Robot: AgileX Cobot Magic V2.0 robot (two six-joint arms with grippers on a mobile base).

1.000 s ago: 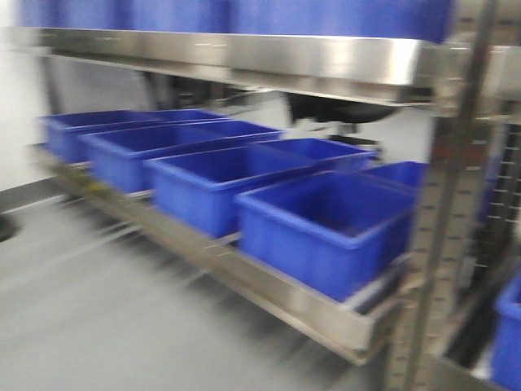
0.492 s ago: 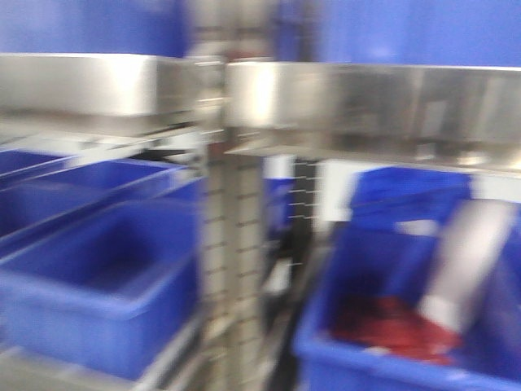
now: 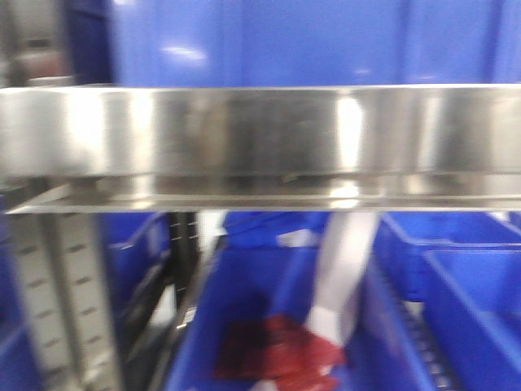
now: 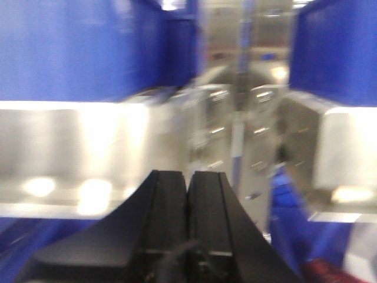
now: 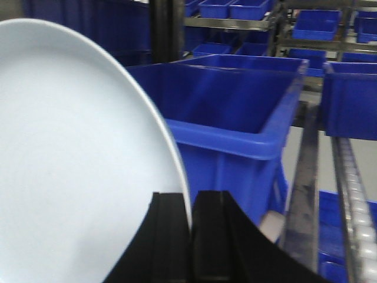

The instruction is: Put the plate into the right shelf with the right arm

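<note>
In the right wrist view my right gripper (image 5: 191, 203) is shut on the rim of the white plate (image 5: 76, 159), which stands on edge and fills the left half of the view. A blue bin (image 5: 235, 112) of the steel shelf lies just beyond it. In the front view the shelf's broad steel rail (image 3: 260, 142) crosses the frame close up, with blue bins above and below. My left gripper (image 4: 188, 180) is shut and empty, facing a steel rail (image 4: 76, 153) and a perforated upright (image 4: 235, 124). Neither gripper nor the plate shows in the front view.
A blue bin (image 3: 269, 318) under the rail holds red packets (image 3: 277, 350) and a pale strip (image 3: 342, 277). A perforated upright (image 3: 69, 293) stands at lower left. More blue bins (image 5: 347, 100) and a roller rail (image 5: 353, 200) lie to the right in the right wrist view.
The front view has swung to the right along the shelf, from the row of empty blue bins to the bin with red packets. The steel rail is now much closer and fills the middle.
</note>
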